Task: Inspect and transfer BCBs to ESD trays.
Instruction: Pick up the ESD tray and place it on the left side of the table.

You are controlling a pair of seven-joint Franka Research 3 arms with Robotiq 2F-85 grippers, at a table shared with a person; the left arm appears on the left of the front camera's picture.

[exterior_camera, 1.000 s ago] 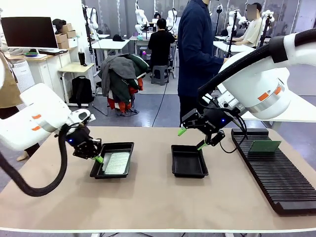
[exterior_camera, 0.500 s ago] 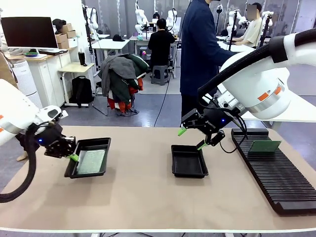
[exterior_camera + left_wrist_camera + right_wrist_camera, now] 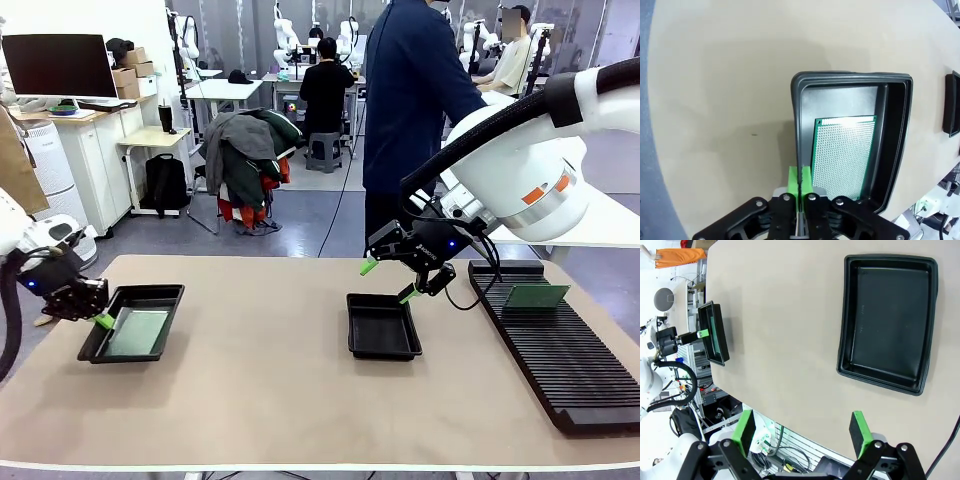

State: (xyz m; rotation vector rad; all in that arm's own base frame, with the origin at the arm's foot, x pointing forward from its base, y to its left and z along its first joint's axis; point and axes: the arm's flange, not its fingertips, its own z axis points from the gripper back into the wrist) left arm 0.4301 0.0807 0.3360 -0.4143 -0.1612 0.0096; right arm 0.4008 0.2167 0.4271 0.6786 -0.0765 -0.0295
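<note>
Above the table (image 3: 300, 400), the tray (image 3: 165, 293) with its board (image 3: 135, 333) has been carried to 9 o'clock by the left gripper (image 3: 102, 320), clamped on its rim. The right gripper (image 3: 390, 281) is held wide, empty. One transfer seems done.

- Surface (image 3: 280, 400): plain matt beige, no pattern.
- Left tray (image 3: 850, 76): uniform black, slightly glossy along the rim.
- BCB (image 3: 845, 155): green, covered in a fine regular grid of pale dots, with a narrow solid green border and a whitish sheen across its far end.
- Middle tray (image 3: 382, 328): black throughout, no markings noted.
- Rack (image 3: 560, 360): black, closely ribbed in parallel lines.
- Second BCB (image 3: 535, 296): green with a pale grey-green cast.
- Left gripper (image 3: 799, 175): black body, bright green pads on the jaws.
- Right gripper (image 3: 801, 422): black, with the same bright green pads.
- Right arm (image 3: 520, 180): white casing, orange marks, black cable sleeve.
- Person's coat (image 3: 410, 90): dark navy, plain.
</note>
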